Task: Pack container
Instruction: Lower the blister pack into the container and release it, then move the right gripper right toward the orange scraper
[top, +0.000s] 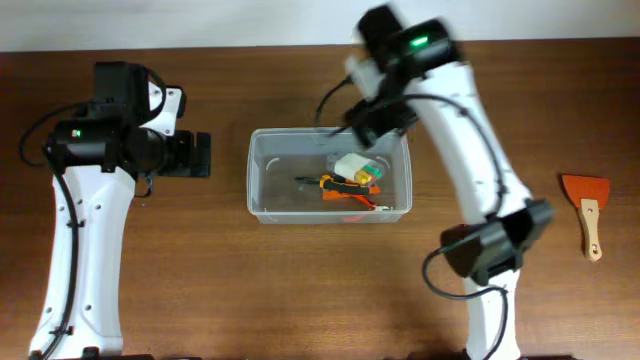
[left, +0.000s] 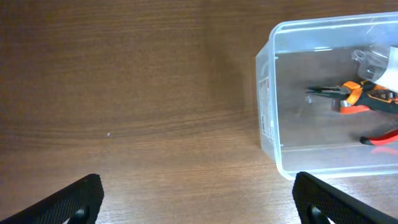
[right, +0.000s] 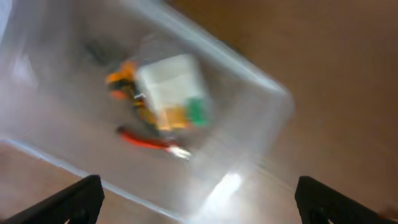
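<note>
Currently we note the container: a clear plastic tub with rounded corners and a thick rim, upright at table centre, its long axis left-right in the overhead view. The right gripper hangs above its far right part, jaws wide and empty. The left gripper sits beside its left end, apart from it, jaws spread and empty.

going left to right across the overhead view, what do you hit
left gripper → container → scraper. The right arm is left out because it reaches across the container's right end, so its place in the order is unclear.
</note>
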